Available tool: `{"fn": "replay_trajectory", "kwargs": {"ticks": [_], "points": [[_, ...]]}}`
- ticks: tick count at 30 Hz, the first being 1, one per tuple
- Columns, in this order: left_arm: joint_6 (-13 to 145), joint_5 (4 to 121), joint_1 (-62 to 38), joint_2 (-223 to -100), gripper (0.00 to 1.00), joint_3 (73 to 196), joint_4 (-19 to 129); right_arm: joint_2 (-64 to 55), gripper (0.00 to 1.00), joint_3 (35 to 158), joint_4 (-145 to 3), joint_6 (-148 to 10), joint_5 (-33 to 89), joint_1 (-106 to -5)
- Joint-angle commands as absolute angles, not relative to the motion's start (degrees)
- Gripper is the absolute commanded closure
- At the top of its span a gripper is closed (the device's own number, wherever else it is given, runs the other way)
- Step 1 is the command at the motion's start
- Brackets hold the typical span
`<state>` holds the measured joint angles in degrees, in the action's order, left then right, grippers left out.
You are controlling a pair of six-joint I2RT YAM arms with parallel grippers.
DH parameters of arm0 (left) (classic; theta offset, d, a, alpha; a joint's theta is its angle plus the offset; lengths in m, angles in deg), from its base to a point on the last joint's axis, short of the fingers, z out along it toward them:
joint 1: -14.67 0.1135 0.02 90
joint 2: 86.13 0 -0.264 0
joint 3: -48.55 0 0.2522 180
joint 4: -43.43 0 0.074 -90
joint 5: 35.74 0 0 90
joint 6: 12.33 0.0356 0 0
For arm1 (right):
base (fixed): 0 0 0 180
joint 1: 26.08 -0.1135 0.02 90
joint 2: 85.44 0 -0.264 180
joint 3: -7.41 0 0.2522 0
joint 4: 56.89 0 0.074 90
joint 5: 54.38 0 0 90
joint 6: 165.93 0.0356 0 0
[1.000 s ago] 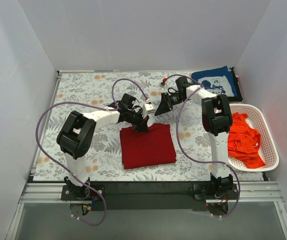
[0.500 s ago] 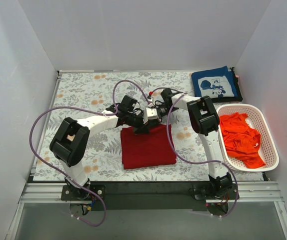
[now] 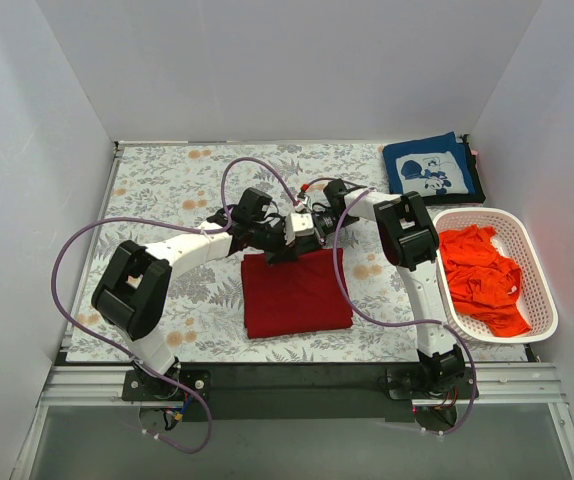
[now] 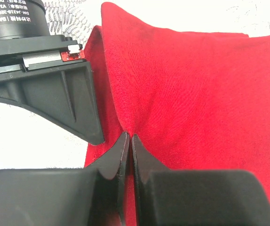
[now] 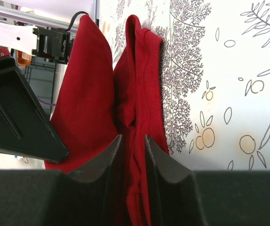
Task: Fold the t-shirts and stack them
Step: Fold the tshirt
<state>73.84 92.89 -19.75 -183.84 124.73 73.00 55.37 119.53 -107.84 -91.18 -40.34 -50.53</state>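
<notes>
A dark red t-shirt (image 3: pixel 295 295) lies folded into a square at the middle of the table. Both grippers meet at its far edge. My left gripper (image 4: pixel 129 139) (image 3: pixel 273 252) is shut on a raised fold of the red cloth (image 4: pixel 191 94). My right gripper (image 5: pixel 131 139) (image 3: pixel 289 243) is part open around a bunch of the shirt's layers (image 5: pixel 137 94), close beside the left one. A navy t-shirt (image 3: pixel 429 170) with a white print lies folded at the back right. A bright orange-red t-shirt (image 3: pixel 482 275) is crumpled in the basket.
The white perforated basket (image 3: pixel 542 300) stands at the right edge of the table. A floral table cloth (image 3: pixel 167 190) covers the surface. White walls close in the back and both sides. Purple cables loop over both arms.
My right arm has moved a little way down at the red shirt's far edge and partly closed on it. My left gripper has stayed shut on the cloth.
</notes>
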Motion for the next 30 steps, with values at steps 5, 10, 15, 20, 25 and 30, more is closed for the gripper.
{"fn": "replay_trajectory", "kwargs": {"ticks": [5, 10, 15, 20, 25, 30], "points": [[74.9, 92.2, -19.1, -181.2, 1.00, 127.7, 71.3, 57.5, 0.69, 119.0, -108.5, -91.5, -40.2, -50.8], [75.9, 92.2, -18.2, -181.2, 1.00, 128.8, 71.0, 57.6, 0.69, 119.3, -108.6, -91.4, -40.2, -50.8], [76.4, 92.8, -17.5, -181.5, 1.00, 129.2, 71.0, 57.6, 0.69, 119.4, -108.6, -91.5, -40.1, -50.7], [77.1, 92.6, -16.9, -181.8, 1.00, 129.3, 70.7, 57.6, 0.69, 119.6, -108.7, -91.4, -40.0, -50.8], [77.5, 92.1, -16.4, -183.3, 1.00, 129.1, 70.6, 57.6, 0.69, 120.0, -108.7, -91.2, -39.9, -50.7], [77.9, 92.0, -16.0, -184.2, 1.00, 128.8, 69.2, 57.5, 0.68, 120.4, -108.6, -91.1, -39.7, -50.8]]}}
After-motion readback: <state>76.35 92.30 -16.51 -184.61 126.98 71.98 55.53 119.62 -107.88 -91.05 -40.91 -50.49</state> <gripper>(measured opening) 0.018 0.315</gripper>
